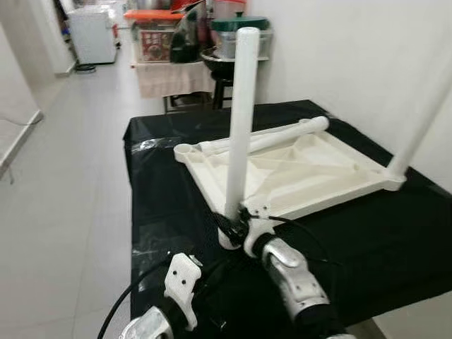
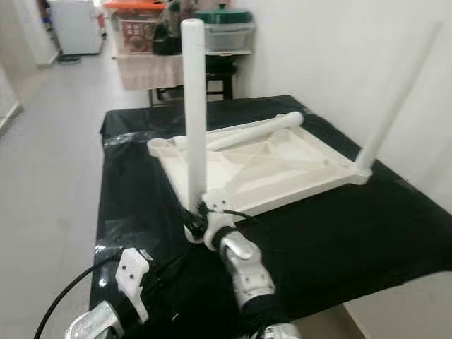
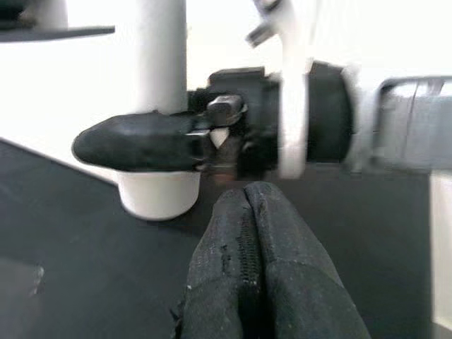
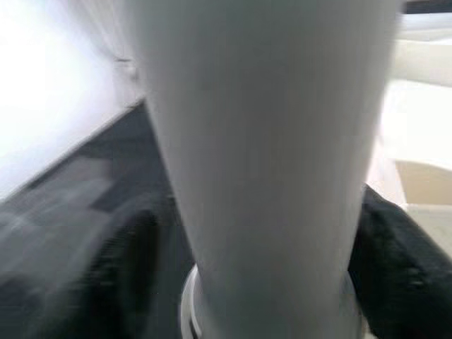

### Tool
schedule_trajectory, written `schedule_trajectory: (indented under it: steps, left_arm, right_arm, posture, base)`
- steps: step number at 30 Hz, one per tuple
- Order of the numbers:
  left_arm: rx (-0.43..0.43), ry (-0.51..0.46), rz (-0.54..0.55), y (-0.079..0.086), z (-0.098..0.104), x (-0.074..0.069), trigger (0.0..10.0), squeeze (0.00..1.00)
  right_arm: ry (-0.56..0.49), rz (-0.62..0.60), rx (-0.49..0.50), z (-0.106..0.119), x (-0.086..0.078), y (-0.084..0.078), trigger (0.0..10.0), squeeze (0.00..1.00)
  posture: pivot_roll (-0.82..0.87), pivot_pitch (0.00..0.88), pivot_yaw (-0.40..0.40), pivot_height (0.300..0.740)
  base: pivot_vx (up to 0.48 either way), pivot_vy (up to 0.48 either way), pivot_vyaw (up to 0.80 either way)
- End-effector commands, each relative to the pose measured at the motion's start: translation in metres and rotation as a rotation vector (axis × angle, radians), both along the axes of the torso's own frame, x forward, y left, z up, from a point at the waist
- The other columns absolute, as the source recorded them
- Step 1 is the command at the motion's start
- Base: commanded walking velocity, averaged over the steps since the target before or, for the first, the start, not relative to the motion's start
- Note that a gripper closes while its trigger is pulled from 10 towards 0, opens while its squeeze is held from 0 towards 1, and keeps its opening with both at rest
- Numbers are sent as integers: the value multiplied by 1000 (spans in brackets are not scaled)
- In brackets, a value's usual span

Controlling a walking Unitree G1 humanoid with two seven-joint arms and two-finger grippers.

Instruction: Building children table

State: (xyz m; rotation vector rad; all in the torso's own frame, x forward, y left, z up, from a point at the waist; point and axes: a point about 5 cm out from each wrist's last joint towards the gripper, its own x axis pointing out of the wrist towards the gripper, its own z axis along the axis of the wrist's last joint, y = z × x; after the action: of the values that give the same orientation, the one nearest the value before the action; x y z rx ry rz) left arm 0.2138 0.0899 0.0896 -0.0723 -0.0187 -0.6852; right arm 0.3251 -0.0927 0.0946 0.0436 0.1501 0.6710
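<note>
Right gripper point(image 1: 235, 224): fingers clamped on either side of the upright white leg point(image 1: 241, 120), low down, just above where the leg meets the near corner socket of the tabletop point(image 1: 296, 176). In the right wrist view the leg point(image 4: 268, 162) is blurred, with a dark finger point(image 4: 395, 261) on each flank.

Left gripper point(image 3: 258, 233): fingers pressed together, holding nothing, hanging just short of the right gripper's wrist, over the black cloth point(image 1: 169, 205). In the head views its fingers are dark against the black cloth, just right of the white wrist bracket; the bracket and cable show near the frame bottom.

Tabletop lies upside down on the cloth-covered table, ribbed underside up. Held leg's long axis is near vertical, top leaning slightly right. A second leg point(image 1: 424, 113) stands in the right corner, its upper end cut off by the frame. A third leg point(image 1: 272, 138) lies flat along the far edge, long axis running left to right.
</note>
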Motion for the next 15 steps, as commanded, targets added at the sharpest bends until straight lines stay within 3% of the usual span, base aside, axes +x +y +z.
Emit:
schedule_trajectory:
  steps: [1,4,5,6,8,13,15]
  left_arm:
    - [6,23,-8,-1,-4,0,10000,0]
    - [7,24,-9,-1,-4,1,10000,0]
    - [9,24,-10,-2,-4,2,10000,0]
    - [9,24,-10,-2,-4,2,10000,0]
    - [12,25,-10,-2,-4,3,10000,0]
    - [16,25,-9,-1,-5,3,10000,0]
    - [18,27,-9,-1,-6,3,10000,0]
  right_arm:
    - [-18,24,18,8,3,2,10000,1000]
    - [-33,61,12,15,6,-3,10000,1000]
    - [-65,163,-22,25,15,-13,10000,0]
    - [-65,163,-22,25,15,-13,10000,0]
    - [-91,296,-83,45,31,-29,10000,0]
    - [-98,352,-95,62,43,-33,10000,0]
    - [-93,375,-71,74,49,-33,2667,0]
  posture:
    - [38,0,-41,740]
    - [38,0,-40,740]
    - [40,0,-40,740]
    - [40,0,-40,740]
    - [52,0,-43,740]
    - [62,0,-50,740]
    - [66,0,-50,740]
  base:
    - [0,0,0]
    - [0,0,0]
    - [0,0,0]
    - [0,0,0]
    - [0,0,0]
    - [0,0,0]
    - [0,0,0]
